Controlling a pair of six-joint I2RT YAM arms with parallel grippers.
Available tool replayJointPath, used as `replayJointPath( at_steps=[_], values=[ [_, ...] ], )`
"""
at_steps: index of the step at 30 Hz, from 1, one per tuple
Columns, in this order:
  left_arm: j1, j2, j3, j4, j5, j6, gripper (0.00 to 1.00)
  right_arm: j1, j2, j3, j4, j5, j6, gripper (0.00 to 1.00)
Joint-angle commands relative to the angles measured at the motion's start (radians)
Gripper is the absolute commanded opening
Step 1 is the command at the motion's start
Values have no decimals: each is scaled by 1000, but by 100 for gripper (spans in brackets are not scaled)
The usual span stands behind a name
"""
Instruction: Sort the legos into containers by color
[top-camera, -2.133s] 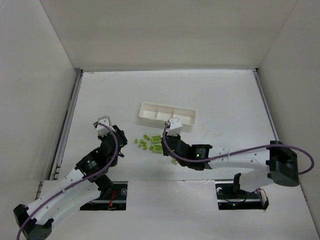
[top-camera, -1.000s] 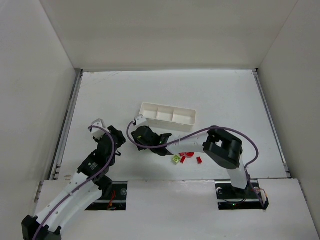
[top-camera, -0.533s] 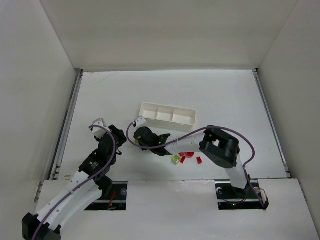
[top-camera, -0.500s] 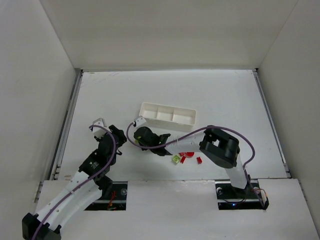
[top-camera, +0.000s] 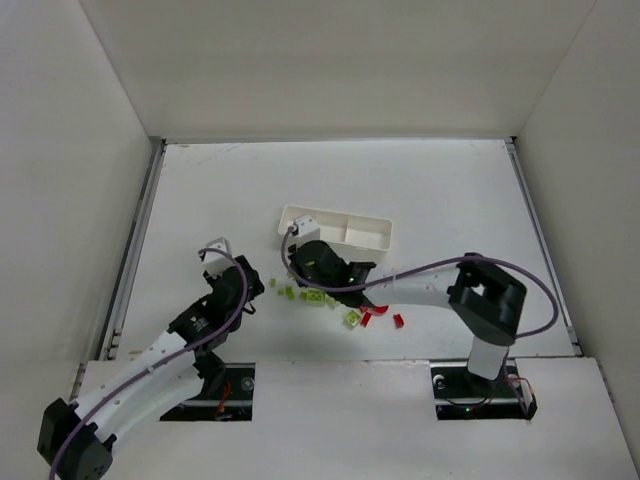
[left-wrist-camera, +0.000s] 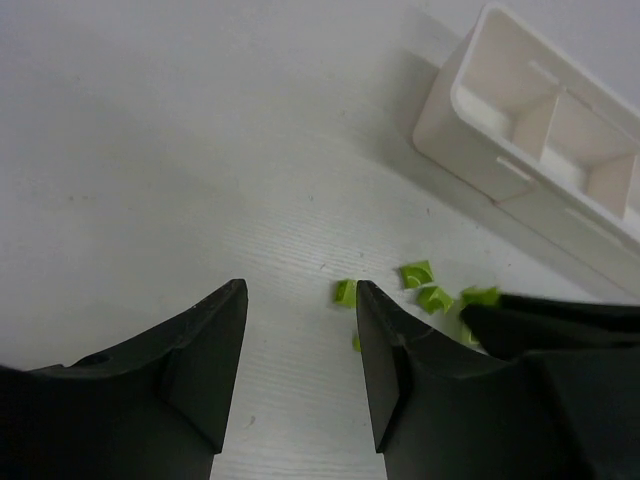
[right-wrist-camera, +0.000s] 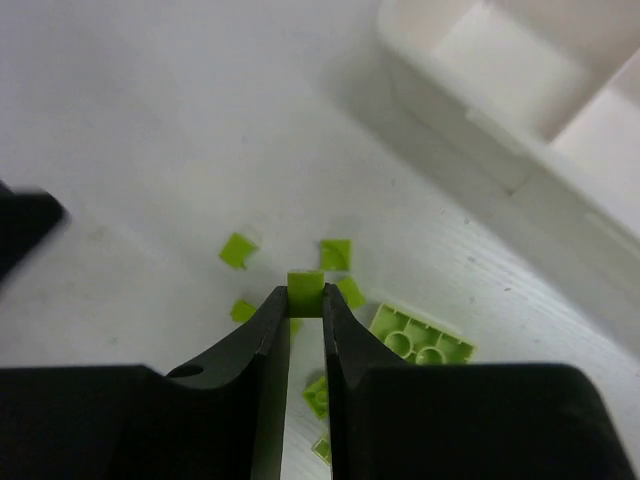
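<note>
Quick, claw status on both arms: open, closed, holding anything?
Left claw: open, holding nothing.
Right claw: closed on a lime green lego pinched at its tips.

Bright, even overhead light, white table washed pale, low contrast, soft grey shadow left of the tray, tray overexposed and soft in the right wrist view, lime lego crisp, left gripper dark, slightly blurred near the lens.

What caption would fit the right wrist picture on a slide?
Right gripper pinching one lime green brick, other green bricks scattered around it, white tray at upper right.
</note>
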Motion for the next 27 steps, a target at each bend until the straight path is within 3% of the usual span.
replayJointPath(
  at_steps=[1, 7, 16, 18, 23, 27],
  values=[
    [-66, 73, 55, -8, -4, -4, 44, -91, -198, -97, 119, 30, 29, 16],
    [-155, 218, 92, -14, -36, -11, 42, -246, -365, -259, 74, 110, 37, 17],
    [-180, 372, 126, 15, -42, -16, 41, -398, -338, -248, -37, 116, 70, 18],
    [-171, 399, 129, 34, -31, -11, 41, -408, -326, -240, -46, 116, 66, 24],
    [-161, 455, 137, 47, -31, -2, 39, -409, -335, -234, -40, 108, 37, 55],
    [-157, 473, 140, 61, -37, 3, 38, -408, -390, -295, 25, 110, 44, 55]
  ],
)
